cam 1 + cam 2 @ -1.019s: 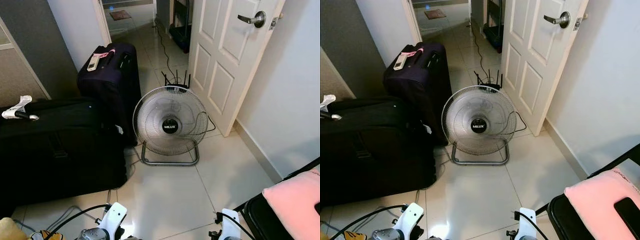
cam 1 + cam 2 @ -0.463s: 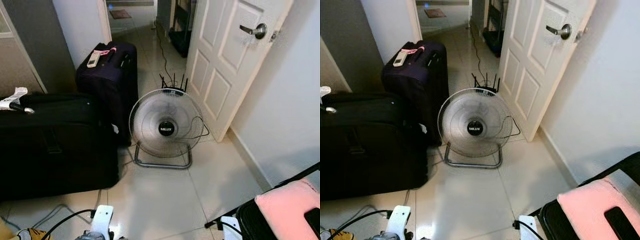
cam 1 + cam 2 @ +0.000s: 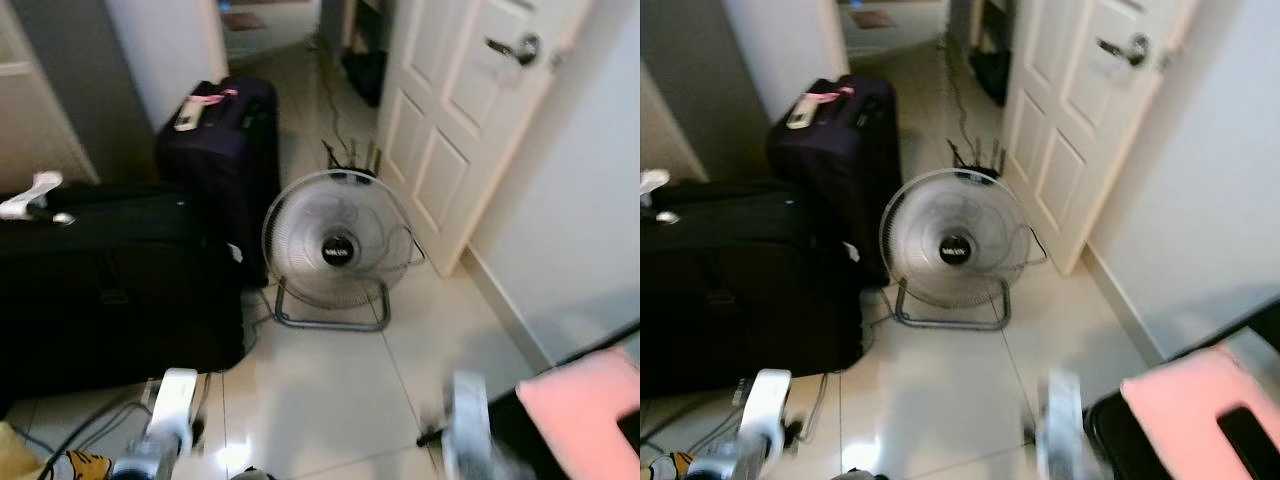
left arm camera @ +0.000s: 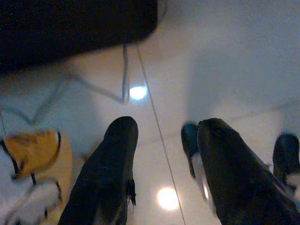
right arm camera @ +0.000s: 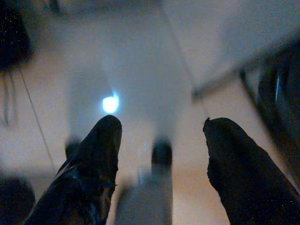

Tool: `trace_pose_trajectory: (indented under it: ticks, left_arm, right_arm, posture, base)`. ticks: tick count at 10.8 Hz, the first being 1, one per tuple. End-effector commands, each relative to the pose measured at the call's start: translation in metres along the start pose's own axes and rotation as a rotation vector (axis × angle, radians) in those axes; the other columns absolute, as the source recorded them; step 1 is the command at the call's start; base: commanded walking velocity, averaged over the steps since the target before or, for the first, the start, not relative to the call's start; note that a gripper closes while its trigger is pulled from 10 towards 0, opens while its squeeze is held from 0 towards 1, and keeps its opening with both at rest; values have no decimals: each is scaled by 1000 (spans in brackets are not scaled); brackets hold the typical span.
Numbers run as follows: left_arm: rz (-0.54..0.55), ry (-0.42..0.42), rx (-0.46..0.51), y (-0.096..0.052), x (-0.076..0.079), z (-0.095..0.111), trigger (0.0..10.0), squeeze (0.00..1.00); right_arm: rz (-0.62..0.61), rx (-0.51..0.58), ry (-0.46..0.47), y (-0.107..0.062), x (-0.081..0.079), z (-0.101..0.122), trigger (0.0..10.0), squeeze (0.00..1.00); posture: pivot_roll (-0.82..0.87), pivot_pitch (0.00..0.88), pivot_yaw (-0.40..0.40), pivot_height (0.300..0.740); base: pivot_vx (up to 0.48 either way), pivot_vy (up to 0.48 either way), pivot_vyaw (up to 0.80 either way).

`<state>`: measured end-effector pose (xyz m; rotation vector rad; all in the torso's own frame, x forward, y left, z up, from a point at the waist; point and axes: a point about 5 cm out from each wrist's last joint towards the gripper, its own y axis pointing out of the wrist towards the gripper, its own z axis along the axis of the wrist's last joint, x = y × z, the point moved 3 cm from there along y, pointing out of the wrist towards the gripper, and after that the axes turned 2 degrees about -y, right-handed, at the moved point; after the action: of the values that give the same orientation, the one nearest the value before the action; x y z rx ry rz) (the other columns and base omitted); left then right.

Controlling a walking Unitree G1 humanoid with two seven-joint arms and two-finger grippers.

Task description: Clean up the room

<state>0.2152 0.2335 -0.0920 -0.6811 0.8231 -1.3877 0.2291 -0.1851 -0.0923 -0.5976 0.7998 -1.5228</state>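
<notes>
Far left, a big black suitcase (image 3: 110,275) lies flat on the tiled floor (image 3: 320,380) w/ a white-handled item (image 3: 30,196) on its top edge. At bottom left corner sits a yellow-and-white thing (image 4: 33,164), too blurred to ID, next to a grey cable (image 4: 93,89) running over the tiles. L gripper (image 4: 161,173) hangs low over the floor just beside that yellow thing, fingers spread apart, nothing between them. Behind the flat case stands an upright dark purple suitcase (image 3: 225,140) w/ a pink tag (image 3: 212,97) on top. Center: a round white floor fan (image 3: 338,250) on a metal stand, facing the camera, just beside the purple case; black router antennas (image 3: 350,160) poke up behind it. R gripper (image 5: 159,159) also low over bare tile, fingers wide apart, empty; view is blurred. Right of the fan, a white panelled door (image 3: 460,110) w/ a lever handle (image 3: 512,47) stands open. Bottom right, a pink cushion (image 3: 585,405) rests on a black chair (image 3: 1120,435).
</notes>
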Motion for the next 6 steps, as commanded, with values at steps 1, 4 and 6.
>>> trace_pose_trajectory:
  ticks: [1,4,6]
  left_arm:
    - [7,47,87,-2,-10,20,10000,1000]
    - [-17,11,477,-30,-12,90,10000,1000]
    - [-89,0,838,-92,0,165,10000,1000]
  right_arm:
    - [-20,127,-54,2,2,43,10000,1000]
    - [-28,512,-55,-20,7,109,10000,1000]
    - [122,754,-52,-59,-16,159,10000,0]
  posture:
    - [30,0,22,740]
    - [27,0,19,740]
    - [31,0,10,740]
  base:
    - [0,0,0]
    - [0,0,0]
    - [0,0,0]
